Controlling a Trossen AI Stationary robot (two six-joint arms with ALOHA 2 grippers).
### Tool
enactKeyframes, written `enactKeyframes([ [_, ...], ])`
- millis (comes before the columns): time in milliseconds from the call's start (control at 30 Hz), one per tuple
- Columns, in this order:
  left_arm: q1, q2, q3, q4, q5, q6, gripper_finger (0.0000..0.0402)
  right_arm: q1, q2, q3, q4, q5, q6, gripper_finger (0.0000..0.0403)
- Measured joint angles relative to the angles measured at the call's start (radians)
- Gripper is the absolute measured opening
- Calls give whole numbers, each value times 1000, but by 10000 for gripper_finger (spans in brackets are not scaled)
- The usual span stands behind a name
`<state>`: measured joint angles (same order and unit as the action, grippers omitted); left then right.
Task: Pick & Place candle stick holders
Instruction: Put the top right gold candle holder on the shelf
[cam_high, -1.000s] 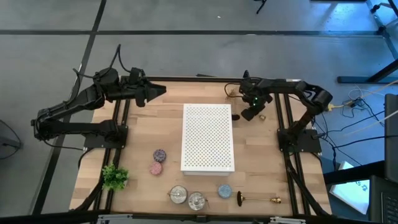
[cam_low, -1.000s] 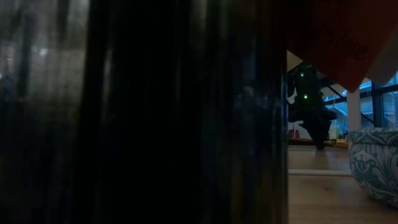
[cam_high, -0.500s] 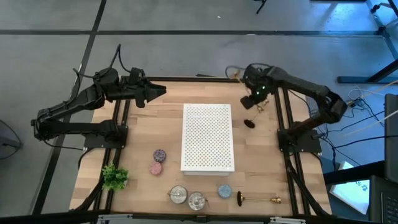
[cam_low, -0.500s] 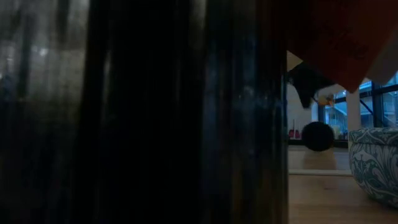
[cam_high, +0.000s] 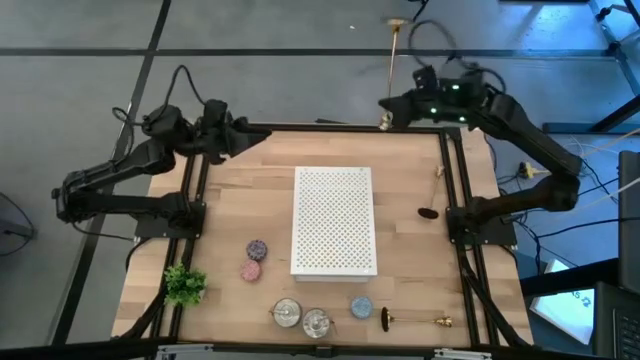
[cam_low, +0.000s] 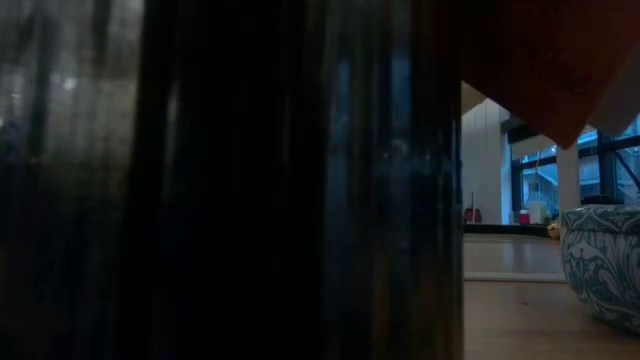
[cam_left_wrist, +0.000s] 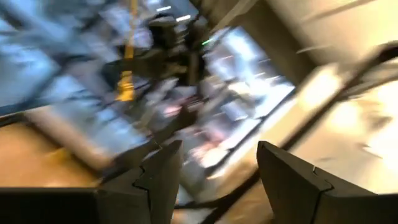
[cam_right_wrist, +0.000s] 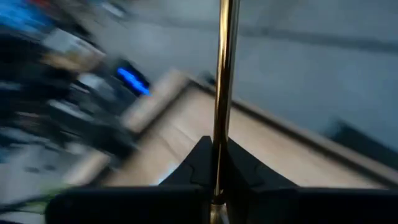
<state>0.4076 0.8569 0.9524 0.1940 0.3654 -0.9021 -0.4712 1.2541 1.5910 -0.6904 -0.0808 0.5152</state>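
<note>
Above the table's far right corner, right gripper (cam_high: 392, 112) is pinched tight on a brass candlestick (cam_high: 392, 60) by the stem; right wrist view shows the fingers (cam_right_wrist: 242, 168) clamped around the gold stem (cam_right_wrist: 224, 81) running straight up out of the grip. A second ago that gripper was low over the tabletop beside the white perforated board (cam_high: 335, 220); now the arm has swung up and outward, and the stick pokes past the table edge over the grey floor. Second candlestick (cam_high: 432, 195) now stands near the right rail, dark base down, a little closer to it than a second ago. Third candlestick (cam_high: 412, 321) lies on its side along the near edge, next to the blue disc (cam_high: 361, 306), unmoved. Left gripper (cam_high: 250, 140) waits at the far left corner, fingers (cam_left_wrist: 158, 180) spread, holding nothing; it has pulled back slightly. Low view is mostly blocked by something dark up close. Judgement: pick is done, carry phase underway, placement still open; the long stem held near one end could swing or slip.
</note>
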Motion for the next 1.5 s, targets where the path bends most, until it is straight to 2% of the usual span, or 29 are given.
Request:
enactKeyframes([
  [100,-16,94,1,293,88,-110,203,51,-1,22,113,-43,16,15],
  [167,-40,168,2,440,104,-153,203,87,7,22,170,-60,39,15],
  [267,-54,273,2,565,107,-235,203,148,24,22,203,-66,44,15],
  [333,-52,339,4,619,120,-341,203,186,35,22,207,-70,13,15],
  [467,-57,437,7,750,168,-560,203,248,43,22,171,-62,-169,15],
  [600,-67,486,8,848,231,-696,203,299,49,22,95,32,-499,15],
  [733,-65,489,8,854,289,-826,203,343,49,22,85,64,-852,15],
  [800,-61,490,8,851,324,-925,203,372,49,22,95,111,-986,15],
  [1000,-62,490,8,798,366,-1195,203,493,72,22,86,476,-1296,16],
  [1100,-81,489,9,700,378,-1237,203,549,109,22,72,685,-1465,17],
  [1167,-92,491,8,617,384,-1236,203,570,134,22,43,766,-1562,17],
  [1267,-100,490,8,538,383,-1210,203,589,165,21,-21,811,-1626,17],
  [1500,-96,500,8,433,387,-1172,203,623,203,21,-85,777,-1680,18],
])
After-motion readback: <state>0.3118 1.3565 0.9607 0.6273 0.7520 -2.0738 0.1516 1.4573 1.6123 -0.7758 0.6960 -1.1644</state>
